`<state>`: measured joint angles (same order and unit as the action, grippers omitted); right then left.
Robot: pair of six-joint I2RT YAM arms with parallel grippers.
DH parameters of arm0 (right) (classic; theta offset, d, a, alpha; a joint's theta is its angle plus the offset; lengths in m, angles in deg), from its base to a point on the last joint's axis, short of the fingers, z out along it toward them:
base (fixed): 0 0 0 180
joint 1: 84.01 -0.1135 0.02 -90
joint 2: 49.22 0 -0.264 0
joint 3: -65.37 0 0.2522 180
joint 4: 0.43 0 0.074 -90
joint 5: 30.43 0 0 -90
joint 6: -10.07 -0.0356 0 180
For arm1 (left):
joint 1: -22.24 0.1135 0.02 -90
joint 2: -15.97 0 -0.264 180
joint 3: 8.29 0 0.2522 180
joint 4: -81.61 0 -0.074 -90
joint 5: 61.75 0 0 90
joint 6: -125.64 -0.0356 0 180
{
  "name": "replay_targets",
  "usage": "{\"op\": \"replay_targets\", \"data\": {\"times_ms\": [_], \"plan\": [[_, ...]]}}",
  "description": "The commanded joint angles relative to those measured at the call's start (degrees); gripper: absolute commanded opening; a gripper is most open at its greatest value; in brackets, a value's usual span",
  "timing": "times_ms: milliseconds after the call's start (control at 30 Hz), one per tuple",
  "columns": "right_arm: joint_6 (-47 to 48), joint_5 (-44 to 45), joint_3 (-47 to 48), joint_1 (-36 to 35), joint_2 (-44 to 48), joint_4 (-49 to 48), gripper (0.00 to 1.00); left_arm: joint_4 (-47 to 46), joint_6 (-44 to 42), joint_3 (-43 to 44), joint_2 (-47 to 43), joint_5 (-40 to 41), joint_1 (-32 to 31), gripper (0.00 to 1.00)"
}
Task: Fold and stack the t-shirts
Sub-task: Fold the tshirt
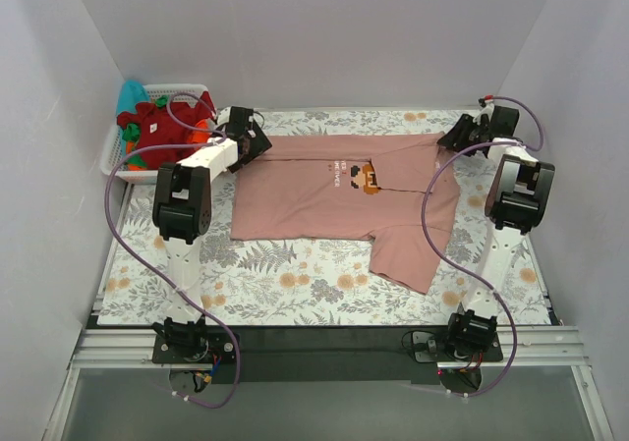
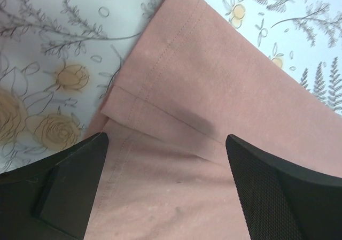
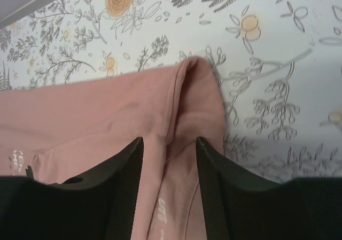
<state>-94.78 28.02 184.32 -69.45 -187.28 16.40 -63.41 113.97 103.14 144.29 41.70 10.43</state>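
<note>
Pink t-shirt [image 1: 324, 200], left gripper [image 2: 166, 139] wide over hem, right gripper [image 3: 166, 142] narrow astride fold, basket [image 1: 111, 154] overhead only.

Light is bright, even and diffuse. It falls from above and bounces off the white walls [image 1: 324, 38], so the overhead view shows only faint, soft-edged shadows on the tabletop [image 1: 295, 284]. That view is sharp, its straight lines slightly bowed near the frame edges. Only the left wrist view renders weave and stitching crisply; the right one is blurred. A grey shadow smudges the pink t-shirt [image 2: 214, 79] ahead of the left tool [image 2: 166, 138], while the right tool [image 3: 169, 139] sinks to near-black — little detail.
</note>
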Motion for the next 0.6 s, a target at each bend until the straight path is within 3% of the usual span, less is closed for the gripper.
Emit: {"op": "replay_targets", "data": {"times_ms": [0,200,333,567], "plan": [[1.0,2.0,-4.8,0.3,10.4,2.8,0.52,3.6,-0.3,-1.9,-5.7,2.1,0.1,0.93],[1.4,11.5,-24.2,-1.9,31.2,6.7,0.64,6.0,-1.9,-6.8,-17.5,2.4,-0.2,0.93],[0.4,18.3,-33.2,-3.7,43.5,15.4,0.68,9.2,-1.0,-18.8,-27.5,1.8,-0.7,0.93],[-2.9,28.6,-51.3,-8.5,59.3,21.4,0.67,13.9,2.2,-41.4,-47.4,1.8,-4.7,0.93]]}}
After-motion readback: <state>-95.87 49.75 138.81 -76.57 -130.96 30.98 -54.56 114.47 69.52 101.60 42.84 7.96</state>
